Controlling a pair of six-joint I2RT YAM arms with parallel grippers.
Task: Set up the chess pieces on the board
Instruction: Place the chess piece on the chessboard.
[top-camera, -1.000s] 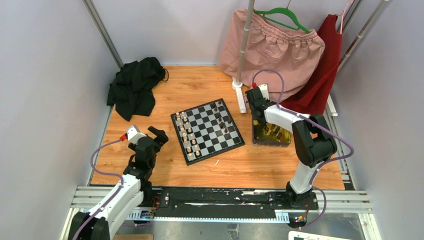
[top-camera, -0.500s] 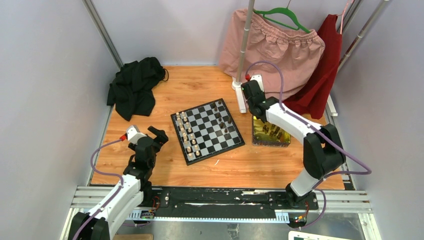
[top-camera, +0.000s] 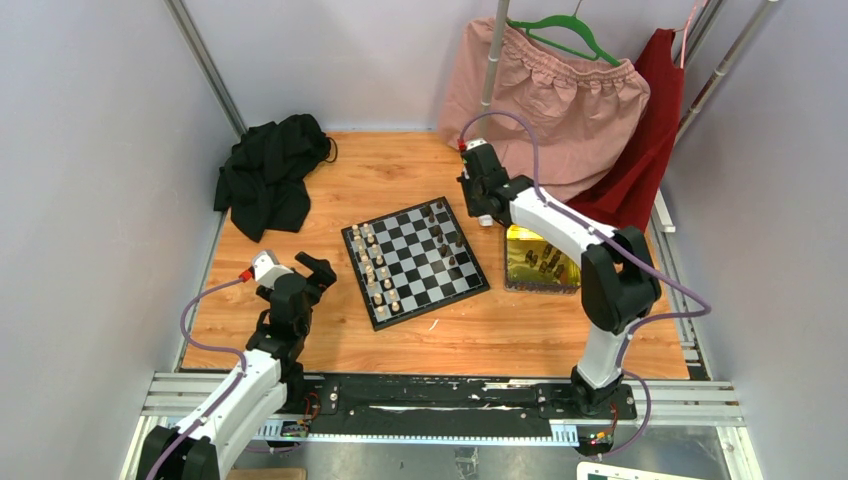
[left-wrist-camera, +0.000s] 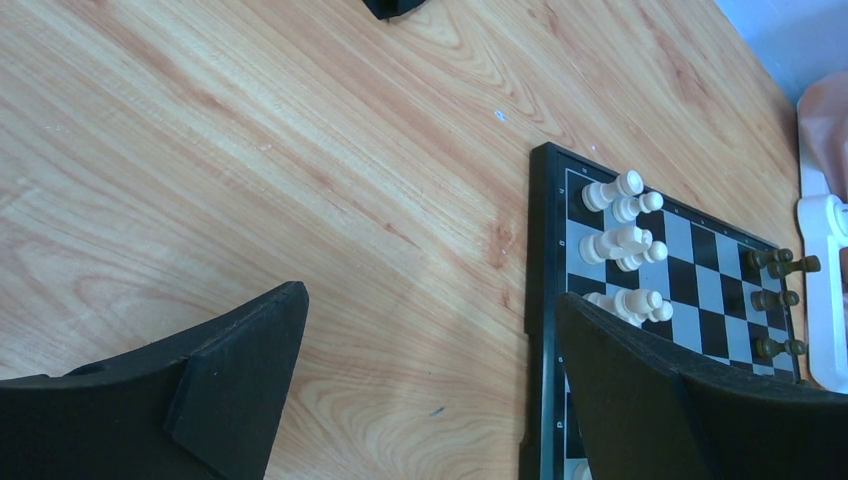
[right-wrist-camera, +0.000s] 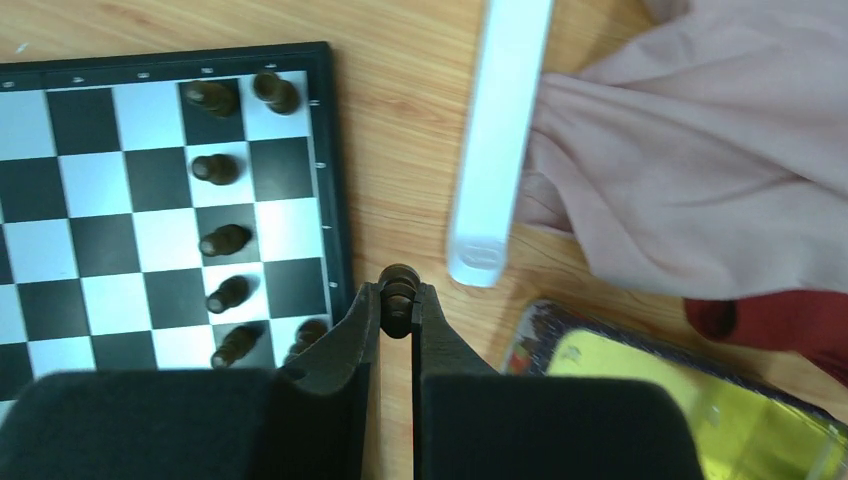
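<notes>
R gripper (right-wrist-camera: 398, 292): fingers clamped on one dark chess piece (right-wrist-camera: 399, 273), over the table (right-wrist-camera: 400, 100) just right of the board (right-wrist-camera: 90, 180) edge. Row of dark pieces (right-wrist-camera: 222, 240) stands on the board, left of the fingers. Yellow tin (right-wrist-camera: 640, 370) to lower right, white rail (right-wrist-camera: 495, 130) & pink cloth (right-wrist-camera: 700, 150) ahead-right. L gripper (left-wrist-camera: 430, 305): fingers wide apart, nothing between; board corner w/ white pieces (left-wrist-camera: 622, 245) by its right finger.

The board (top-camera: 420, 266) is chequered black and white inside a black border. Dark brown chessmen (right-wrist-camera: 224, 240), cream chessmen (left-wrist-camera: 620, 243), a yellow tin (top-camera: 519, 258).
</notes>
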